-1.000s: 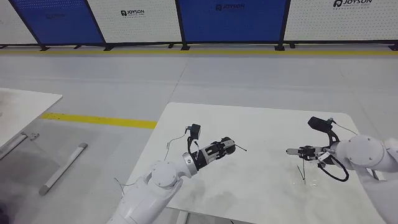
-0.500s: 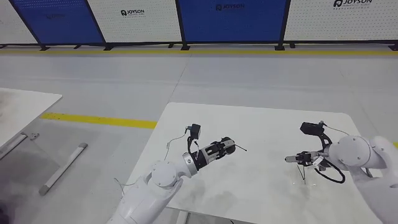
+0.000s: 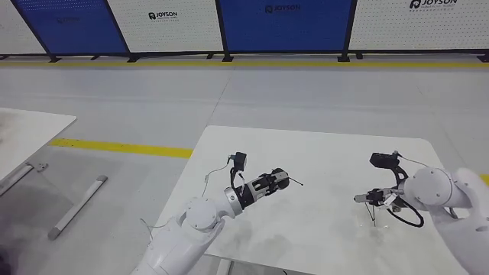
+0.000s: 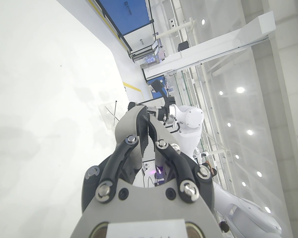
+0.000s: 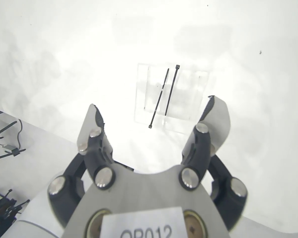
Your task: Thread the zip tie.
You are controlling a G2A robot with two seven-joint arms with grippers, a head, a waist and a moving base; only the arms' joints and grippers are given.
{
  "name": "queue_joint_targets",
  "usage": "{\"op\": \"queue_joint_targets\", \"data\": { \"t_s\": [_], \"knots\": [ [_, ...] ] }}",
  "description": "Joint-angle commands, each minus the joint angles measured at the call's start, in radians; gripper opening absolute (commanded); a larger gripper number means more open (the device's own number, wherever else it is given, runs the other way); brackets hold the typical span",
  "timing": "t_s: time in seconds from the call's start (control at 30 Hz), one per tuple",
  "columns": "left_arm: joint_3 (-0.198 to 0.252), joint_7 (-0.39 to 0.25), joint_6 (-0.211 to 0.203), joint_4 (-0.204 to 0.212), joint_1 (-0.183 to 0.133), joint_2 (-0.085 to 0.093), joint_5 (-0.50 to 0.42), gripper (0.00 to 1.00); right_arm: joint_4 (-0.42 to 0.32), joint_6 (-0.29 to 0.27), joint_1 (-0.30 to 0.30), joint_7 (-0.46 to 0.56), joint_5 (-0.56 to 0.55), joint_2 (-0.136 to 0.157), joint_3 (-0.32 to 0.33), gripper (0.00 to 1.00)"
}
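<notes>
So — step: fetching a tie, I'd say; nothing is threaded yet. The right gripper hangs over the tray with nothing in it.
Next move: my guess is a straight drop onto one tie, fingers narrowed to straddle that one alone. The two lie close, so it wants careful aim, and a thin tie flat on clear plastic may slip the pinch.
Ties: two black ones on the tray, just right of centre in the right wrist view. The near tie and far tie run almost parallel, close but apart, heads at opposite ends. From above they are a small dark mark at lower right.
Tray: clear, flat on the table, toward its right edge in the top view.
Right arm: lower right of the top view, wrist bent so the gripper looks down at the tray.
Right fingers: spread wide, holding nothing.
Left arm: lower centre of the top view, forearm rising from the bottom edge. The left gripper is held up off the table, pointing toward the right arm and well apart from it.
Left fingers: pressed together at the tips. A dark strip pokes out of them in the top view — likely another tie, though it is too thin to be sure.
</notes>
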Motion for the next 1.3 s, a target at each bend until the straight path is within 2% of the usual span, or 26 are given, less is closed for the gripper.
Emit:
{"op": "queue_joint_targets", "data": {
  "t_s": [0.0, 0.07, 0.2, 0.4, 0.73, 0.97, 1.27],
  "knots": [
    [0.0, 0.0, 0.0, 0.0, 0.0, 0.0, 0.0, 0.0, 0.003, 0.018, 0.001, 0.009, -0.003, -0.001, 0.0, 0.39],
    [0.0, 0.0, 0.0, 0.0, 0.0, 0.0, 0.0, 0.0, 0.022, 0.052, 0.008, 0.014, -0.003, -0.003, -0.001, 0.37],
    [0.0, 0.0, 0.0, 0.0, 0.0, 0.0, 0.0, 0.0, 0.057, 0.072, 0.026, 0.022, -0.011, -0.012, -0.023, 0.31],
    [0.0, 0.0, 0.0, 0.0, 0.0, 0.0, 0.0, 0.0, 0.132, 0.072, 0.06, 0.022, -0.031, -0.03, -0.06, 0.29],
    [0.0, 0.0, 0.0, 0.0, 0.0, 0.0, 0.0, 0.0, 0.213, 0.072, 0.106, 0.022, -0.033, -0.067, -0.104, 0.25],
    [0.0, 0.0, 0.0, 0.0, 0.0, 0.0, 0.0, 0.0, 0.263, 0.072, 0.124, 0.022, -0.044, -0.092, -0.12, 0.27],
    [0.0, 0.0, 0.0, 0.0, 0.0, 0.0, 0.0, 0.0, 0.309, 0.072, 0.137, 0.022, -0.067, -0.112, -0.123, 0.23]
  ]
}}
